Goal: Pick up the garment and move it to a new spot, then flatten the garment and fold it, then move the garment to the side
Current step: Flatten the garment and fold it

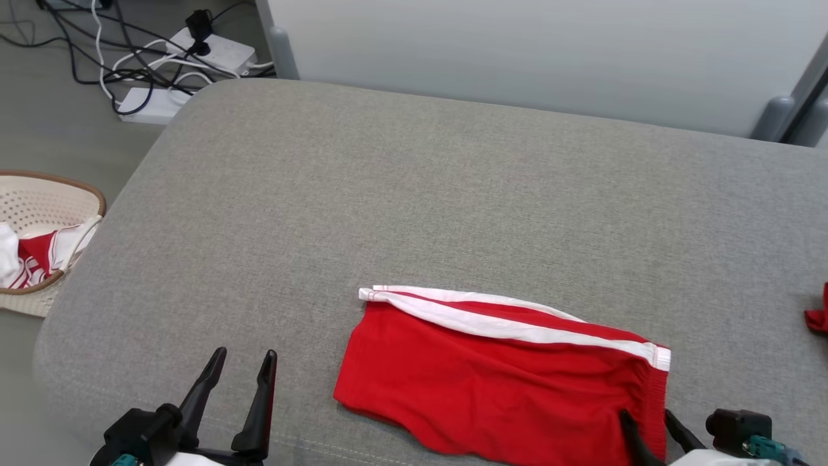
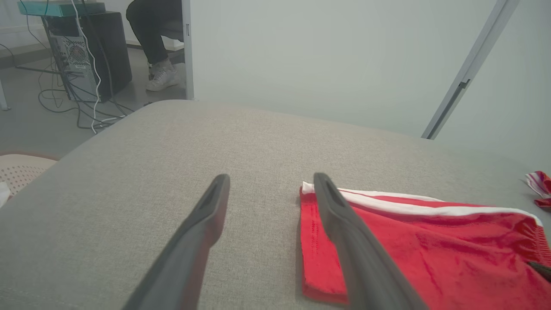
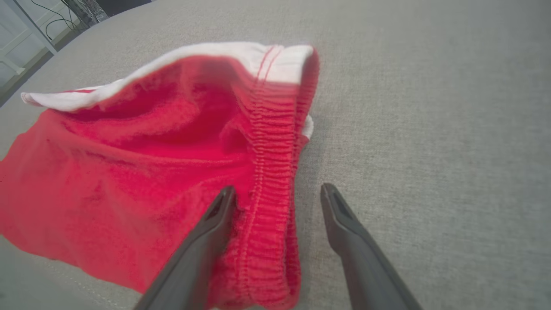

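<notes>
Seemingly the spread right tool (image 3: 277, 191) straddles the garment (image 3: 129, 172) at its waistband.

I see the garment (image 1: 498, 375), red shorts with white side stripes, lying folded flat on the near right, elastic waistband facing right.

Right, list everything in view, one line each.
shorts: one, red, white stripes, on cushion
cushion: one, grey, under shorts
cloth: one, red, cushion's right edge
basket: one, cream, floor left, holds red-white clothes
power strips: two, white, floor far left
computer tower: one, dark, floor
person's foot: one, white shoe, near tower
left gripper: one, dark, open, left of shorts
right gripper: one, dark, open, at shorts' waistband
</notes>
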